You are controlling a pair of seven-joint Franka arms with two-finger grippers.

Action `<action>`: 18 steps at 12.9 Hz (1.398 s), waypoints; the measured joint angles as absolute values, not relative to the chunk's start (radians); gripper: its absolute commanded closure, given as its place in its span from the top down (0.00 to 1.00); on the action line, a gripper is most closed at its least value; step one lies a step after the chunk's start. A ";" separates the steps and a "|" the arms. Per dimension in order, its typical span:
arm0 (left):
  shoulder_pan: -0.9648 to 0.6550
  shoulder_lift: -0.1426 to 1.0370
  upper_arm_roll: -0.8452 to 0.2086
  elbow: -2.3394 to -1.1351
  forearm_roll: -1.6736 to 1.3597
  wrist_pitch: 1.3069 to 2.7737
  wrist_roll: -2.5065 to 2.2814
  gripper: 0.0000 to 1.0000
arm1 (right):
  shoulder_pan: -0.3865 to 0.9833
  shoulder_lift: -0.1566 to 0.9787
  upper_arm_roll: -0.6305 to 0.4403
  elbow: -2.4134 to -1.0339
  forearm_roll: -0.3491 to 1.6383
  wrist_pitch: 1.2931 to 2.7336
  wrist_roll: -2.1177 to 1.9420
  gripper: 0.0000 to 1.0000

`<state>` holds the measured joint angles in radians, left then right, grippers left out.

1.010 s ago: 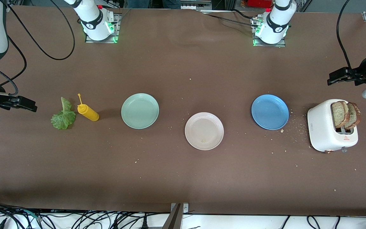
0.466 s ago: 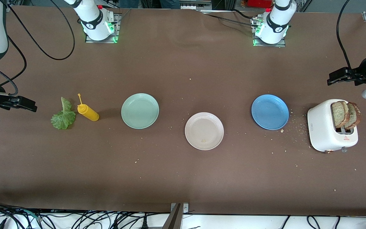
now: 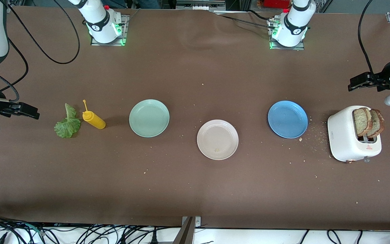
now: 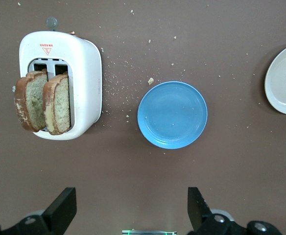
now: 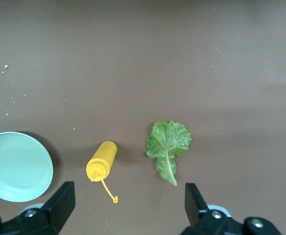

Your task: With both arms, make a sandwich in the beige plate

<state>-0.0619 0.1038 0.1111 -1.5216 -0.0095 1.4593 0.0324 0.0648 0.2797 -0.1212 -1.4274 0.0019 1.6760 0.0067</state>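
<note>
Left tool (image 4: 128,210): released, empty, above the table (image 3: 195,189) near the toaster (image 3: 345,139) holding two toast slices (image 3: 367,121). Right tool (image 5: 128,208): released, empty, above the lettuce leaf (image 3: 67,124). Beige plate (image 3: 208,130): mid-table, nearest the front camera of three plates.

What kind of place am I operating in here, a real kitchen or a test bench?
Most likely a lab bench staged as a kitchen, not a real one. The arms' bases are bolted to a brown-covered table, loose cables run along its edge, and the toaster and beige plate look laid out as props.
</note>
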 measured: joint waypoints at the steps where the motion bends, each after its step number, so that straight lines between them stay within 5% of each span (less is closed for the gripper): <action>1: -0.062 0.104 0.111 -1.522 -0.010 1.459 0.032 1.00 | 0.065 0.280 -0.121 -1.427 0.002 1.676 0.007 1.00; 18: -0.067 0.132 0.099 -1.522 -0.010 1.462 0.033 1.00 | 0.064 0.280 -0.122 -1.427 0.005 1.676 0.006 1.00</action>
